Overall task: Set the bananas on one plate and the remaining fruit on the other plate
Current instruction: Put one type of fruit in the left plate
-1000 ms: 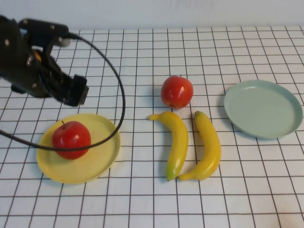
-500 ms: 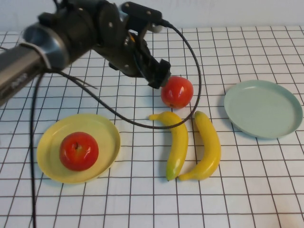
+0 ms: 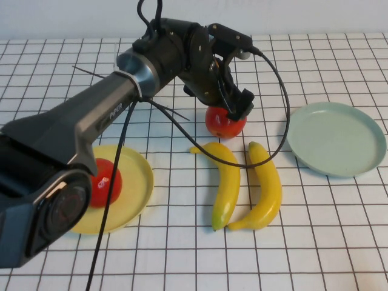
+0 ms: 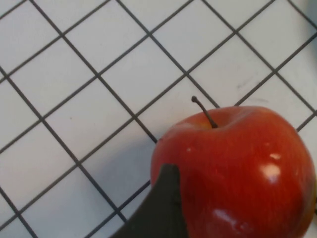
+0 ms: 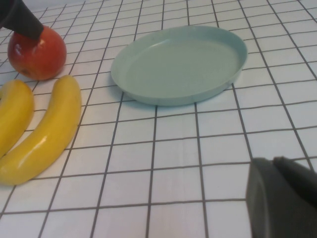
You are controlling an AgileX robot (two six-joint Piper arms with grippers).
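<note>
A: You have a white tabletop (image 3: 339,242) ruled in a black grid. Two glossy yellow bananas (image 3: 242,182), tips greenish.

B: And you'll note two shiny red apples (image 3: 225,121), one with a dark stem. One plate pale yellow (image 3: 136,188), the other pale blue-green (image 3: 336,139). Left gripper (image 3: 239,109) black; right gripper (image 5: 282,198) dark grey.

One marking was readable: white lettering ran along the grey forearm tube of the left arm (image 3: 109,115) in the high view, and it looked like "PIPER". The fruit, both plates and the checked table cover carried no words, numbers or labels that could be read.
</note>
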